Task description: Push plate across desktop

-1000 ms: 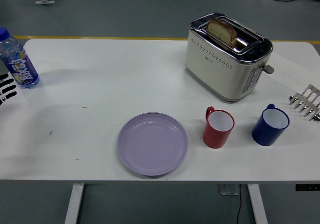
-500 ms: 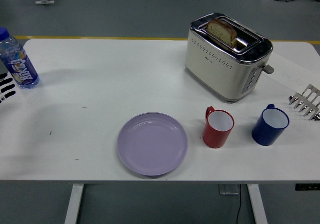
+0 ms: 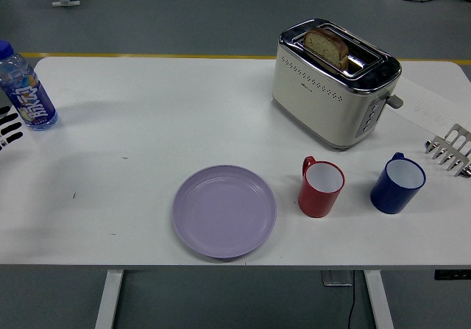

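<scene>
Only the left hand (image 3: 9, 129) showed, a few black fingertips at the table's left edge beside the water bottle (image 3: 24, 87); whether they were open or curled I couldn't tell. Lying only a little apart near the front edge, the lilac plate (image 3: 224, 210) risked knocking the red mug (image 3: 321, 188) if pushed right.

Left hand (image 3: 9, 129) mostly cropped, perhaps a rack (image 3: 450, 150) cut off
</scene>
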